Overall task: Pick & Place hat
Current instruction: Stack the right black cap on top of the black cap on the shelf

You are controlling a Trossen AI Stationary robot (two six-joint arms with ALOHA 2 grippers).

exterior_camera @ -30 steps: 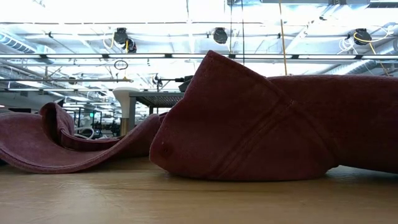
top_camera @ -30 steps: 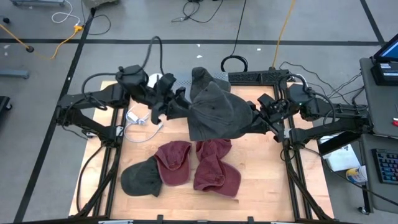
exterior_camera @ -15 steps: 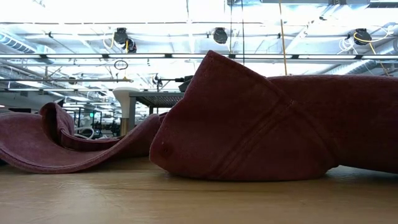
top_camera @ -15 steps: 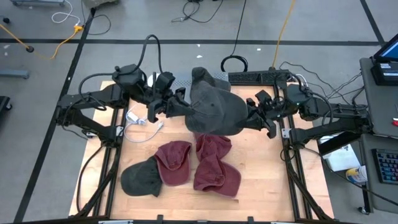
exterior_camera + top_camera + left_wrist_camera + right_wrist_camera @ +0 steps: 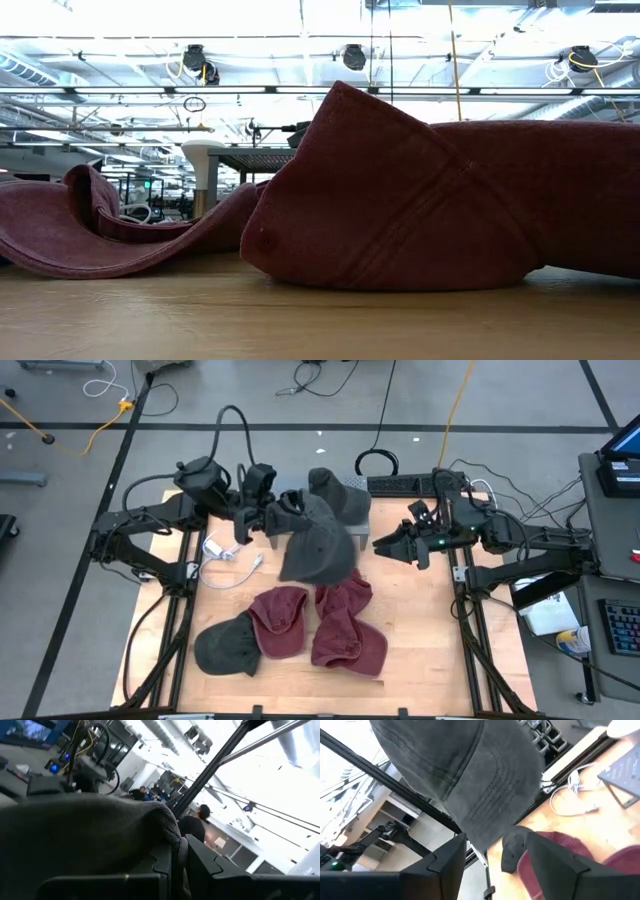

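A dark grey hat (image 5: 315, 548) hangs in the air over the table's middle, with my left gripper (image 5: 283, 520) shut on it. My right gripper (image 5: 383, 544) stands open just right of the hat, touching nothing; in the right wrist view the hat (image 5: 470, 780) hangs ahead of its spread fingers. Three maroon hats (image 5: 280, 620) (image 5: 345, 628) and another dark grey hat (image 5: 228, 647) lie on the table's near half. The low view shows only the maroon hats (image 5: 420, 200). My left gripper pinches a bunched fold of the grey hat's cloth (image 5: 172, 832) between its two fingers, at the hat's upper left edge. The fingers come about level from the table's left side. The hat hangs slack below and to the right of the fingers.
A grey stand (image 5: 352, 512) at the back middle carries another grey hat (image 5: 325, 482). A white cable (image 5: 225, 550) lies on the table under the left arm. People show far off in the room in the left wrist view.
The grey hat was spread between both grippers. My right gripper has opened, let go of it and shifted slightly toward the table's far side. The hat's right side has dropped and swung left, so it now hangs from my left gripper alone.
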